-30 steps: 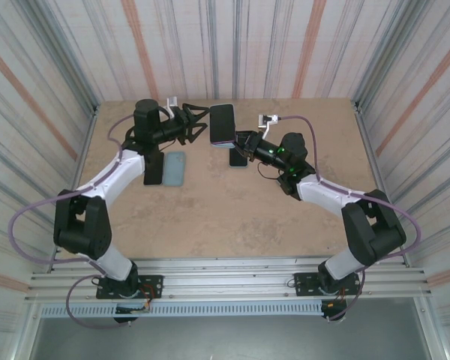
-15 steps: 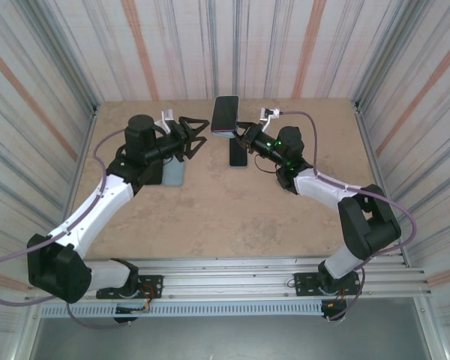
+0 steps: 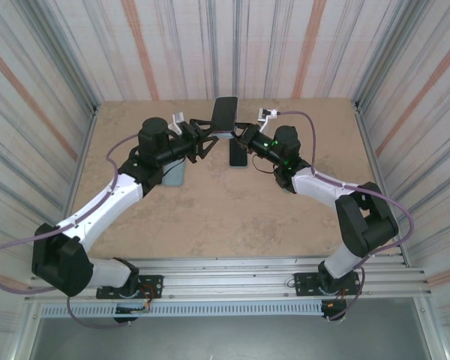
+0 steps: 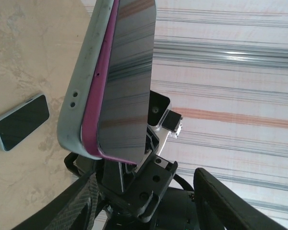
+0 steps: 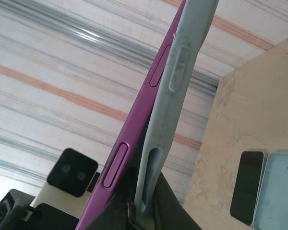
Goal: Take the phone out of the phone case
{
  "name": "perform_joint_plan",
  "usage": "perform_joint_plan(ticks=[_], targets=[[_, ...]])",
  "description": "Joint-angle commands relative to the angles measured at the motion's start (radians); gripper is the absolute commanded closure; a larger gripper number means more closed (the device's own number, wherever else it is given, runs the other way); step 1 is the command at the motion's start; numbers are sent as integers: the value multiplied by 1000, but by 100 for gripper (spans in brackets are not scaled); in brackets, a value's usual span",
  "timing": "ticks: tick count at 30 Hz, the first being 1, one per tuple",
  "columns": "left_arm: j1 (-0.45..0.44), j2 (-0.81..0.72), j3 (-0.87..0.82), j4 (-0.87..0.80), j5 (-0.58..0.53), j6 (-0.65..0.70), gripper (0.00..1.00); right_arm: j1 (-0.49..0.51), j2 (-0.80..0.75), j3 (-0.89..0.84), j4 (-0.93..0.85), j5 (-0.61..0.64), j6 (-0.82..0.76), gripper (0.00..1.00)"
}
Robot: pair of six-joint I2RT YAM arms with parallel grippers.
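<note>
My right gripper [image 3: 237,133] holds a cased phone [image 3: 225,114] upright above the far middle of the table. In the right wrist view the purple phone [image 5: 149,115] has sprung away from the grey-blue phone case [image 5: 180,81] along its lower edge. The right gripper [image 5: 153,208] is shut on the case's bottom edge, with one finger wedged between phone and case. My left gripper [image 3: 205,136] is open just left of the phone. In the left wrist view its fingers [image 4: 79,208] straddle the right gripper below the phone's dark screen [image 4: 127,76] and touch nothing.
A dark phone with a pale edge lies flat on the table under the raised one. A light blue case [image 3: 177,174] lies under my left arm, beside a black phone [image 5: 246,187]. Striped walls [image 3: 405,67] close in the tan table [image 3: 210,217].
My left arm has swung right and brought its gripper up to the raised phone, its jaws a little narrower. My right gripper has shifted the phone a little and turned it slightly.
</note>
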Motion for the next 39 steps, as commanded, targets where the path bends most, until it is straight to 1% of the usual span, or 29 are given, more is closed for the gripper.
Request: perform_joint_plan(ticks=[1, 7, 12, 15, 23, 29, 35, 39], targets=[[-3, 16, 37, 63, -18, -23, 45, 10, -9, 51, 58, 7, -39, 97], [-3, 48, 45, 87, -35, -32, 49, 17, -13, 50, 58, 1, -38, 97], [-3, 56, 45, 73, -65, -28, 50, 24, -17, 51, 53, 1, -38, 97], [-3, 65, 40, 71, -91, -31, 50, 29, -21, 49, 50, 4, -77, 97], [-22, 132, 79, 98, -127, -67, 53, 42, -37, 14, 88, 51, -81, 97], [-26, 146, 83, 99, -157, -87, 64, 40, -39, 4, 114, 65, -82, 97], [-28, 158, 102, 121, -151, -94, 78, 38, -21, 13, 104, 55, -72, 97], [-28, 143, 106, 106, -163, -83, 90, 31, -8, 8, 83, 73, -61, 97]])
